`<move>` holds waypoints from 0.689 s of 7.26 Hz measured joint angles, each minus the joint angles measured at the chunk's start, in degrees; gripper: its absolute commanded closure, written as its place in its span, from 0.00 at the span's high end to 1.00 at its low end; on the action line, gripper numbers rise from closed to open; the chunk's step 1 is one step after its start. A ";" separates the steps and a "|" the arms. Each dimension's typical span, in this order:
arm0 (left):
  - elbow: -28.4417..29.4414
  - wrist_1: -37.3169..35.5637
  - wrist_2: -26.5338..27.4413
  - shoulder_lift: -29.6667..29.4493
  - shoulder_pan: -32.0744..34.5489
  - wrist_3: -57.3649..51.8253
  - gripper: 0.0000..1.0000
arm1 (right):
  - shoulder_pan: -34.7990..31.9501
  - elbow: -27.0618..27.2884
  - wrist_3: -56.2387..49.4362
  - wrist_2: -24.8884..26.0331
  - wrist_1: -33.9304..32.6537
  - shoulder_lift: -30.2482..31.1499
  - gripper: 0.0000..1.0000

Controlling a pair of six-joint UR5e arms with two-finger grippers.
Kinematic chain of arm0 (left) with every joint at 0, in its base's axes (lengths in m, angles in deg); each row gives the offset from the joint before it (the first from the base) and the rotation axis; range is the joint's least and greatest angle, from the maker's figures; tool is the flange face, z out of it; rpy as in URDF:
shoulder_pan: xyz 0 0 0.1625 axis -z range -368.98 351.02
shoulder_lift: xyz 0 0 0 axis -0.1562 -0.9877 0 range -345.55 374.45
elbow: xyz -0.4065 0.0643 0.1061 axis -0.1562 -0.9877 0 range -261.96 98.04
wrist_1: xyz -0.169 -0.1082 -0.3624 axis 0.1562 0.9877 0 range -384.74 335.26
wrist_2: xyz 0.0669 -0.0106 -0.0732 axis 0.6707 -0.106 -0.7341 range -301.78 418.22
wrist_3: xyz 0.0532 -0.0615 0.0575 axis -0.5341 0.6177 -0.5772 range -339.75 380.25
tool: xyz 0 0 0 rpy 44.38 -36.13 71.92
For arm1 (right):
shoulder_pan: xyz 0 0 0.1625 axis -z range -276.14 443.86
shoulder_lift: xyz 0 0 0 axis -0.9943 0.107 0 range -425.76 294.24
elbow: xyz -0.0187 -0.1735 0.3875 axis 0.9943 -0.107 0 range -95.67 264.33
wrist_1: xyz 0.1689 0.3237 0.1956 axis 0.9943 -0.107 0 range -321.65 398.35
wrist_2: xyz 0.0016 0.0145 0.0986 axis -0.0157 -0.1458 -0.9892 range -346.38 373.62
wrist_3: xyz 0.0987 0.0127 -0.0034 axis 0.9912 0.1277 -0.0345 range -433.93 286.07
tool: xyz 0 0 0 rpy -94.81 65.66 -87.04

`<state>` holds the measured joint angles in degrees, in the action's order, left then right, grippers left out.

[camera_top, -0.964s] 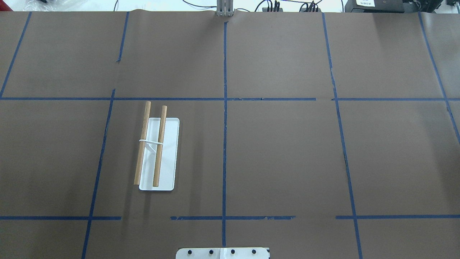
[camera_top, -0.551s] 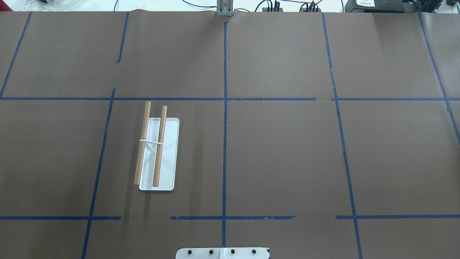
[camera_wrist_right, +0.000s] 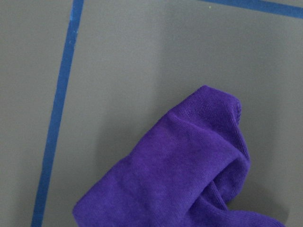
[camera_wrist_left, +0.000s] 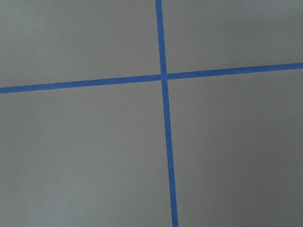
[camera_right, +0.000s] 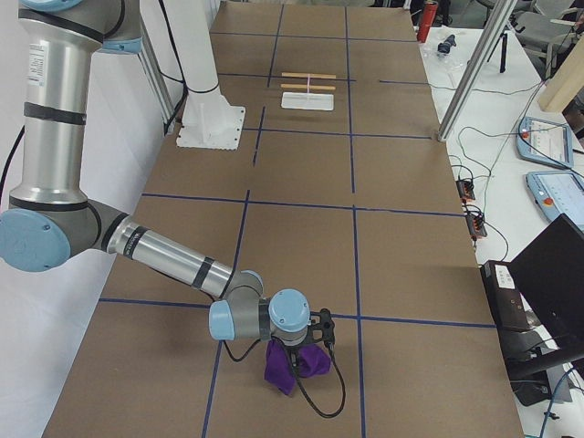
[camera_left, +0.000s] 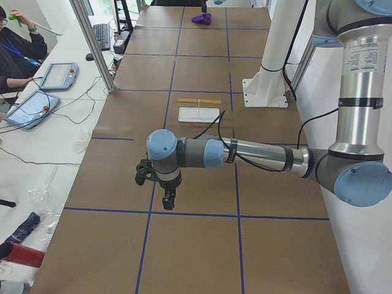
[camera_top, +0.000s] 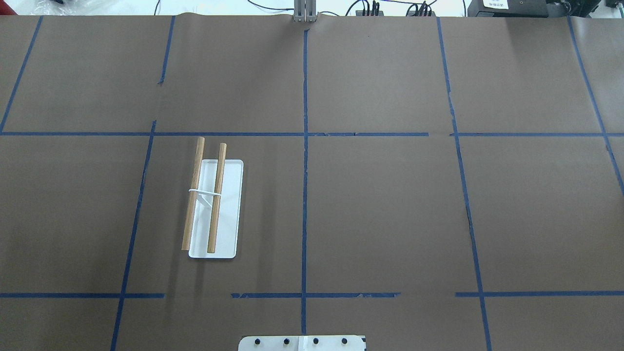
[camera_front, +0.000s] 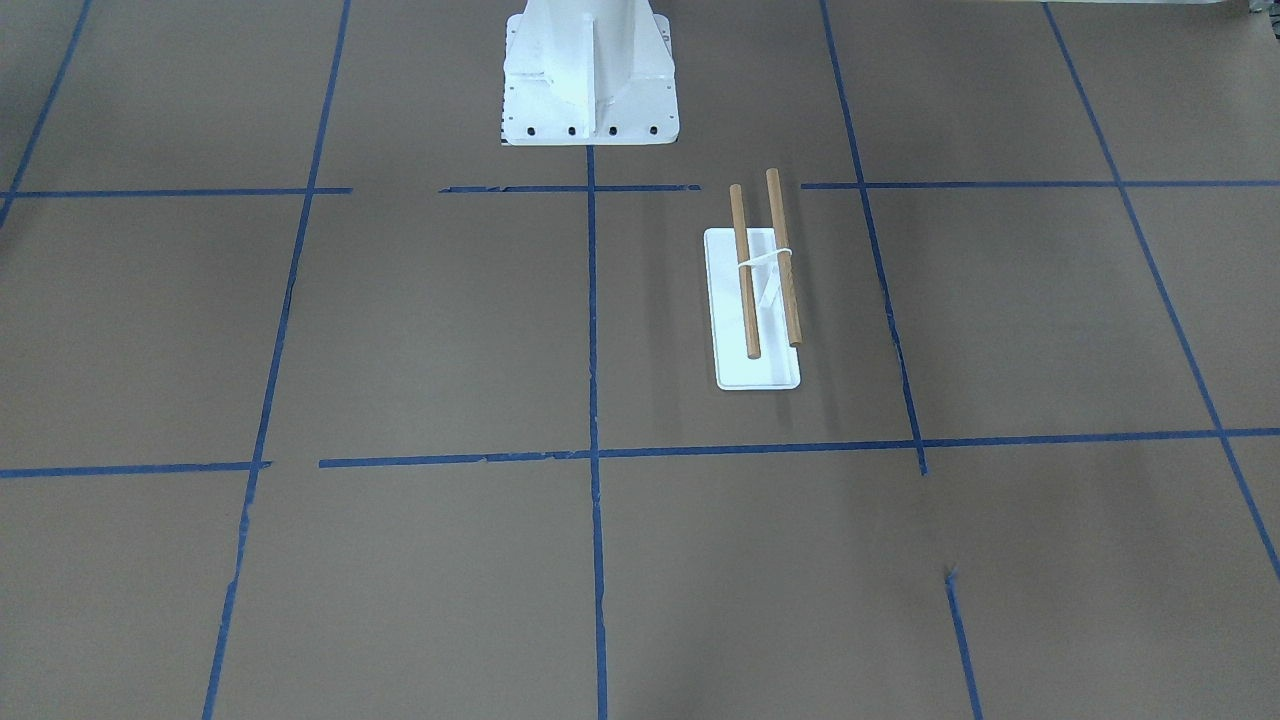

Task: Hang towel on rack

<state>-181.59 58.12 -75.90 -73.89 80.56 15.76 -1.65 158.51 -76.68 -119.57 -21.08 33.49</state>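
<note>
Both left hand (camera_left: 166, 199) and right hand (camera_right: 315, 345): cannot tell grip; towel (camera_right: 278, 372) partly hidden.

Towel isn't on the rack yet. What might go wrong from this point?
1. The towel is bunched up at the table's right end, far from the rack; if the right claw pinches only a fold, it may slip out on the long carry.
2. Crumpled like that, it may land on the rods as a lump and slide off.
3. The rack looks light on one thin support; dragging cloth across it might tip or shift it.
</note>
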 measured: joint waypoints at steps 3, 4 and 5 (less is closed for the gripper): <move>-0.87 -0.07 0.00 0.14 0.26 0.00 1.00 | 1.21 -1.33 0.12 3.06 0.14 0.06 1.00; -1.06 -0.07 0.00 0.14 0.31 0.00 1.00 | 1.80 -1.74 0.24 3.19 0.14 0.05 1.00; -1.20 -0.07 0.00 0.13 0.34 0.00 1.00 | 2.40 -2.04 0.34 3.21 0.14 0.02 0.84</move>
<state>-182.80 58.05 -75.91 -73.76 80.90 15.76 0.75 156.47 -76.34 -116.36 -20.93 33.51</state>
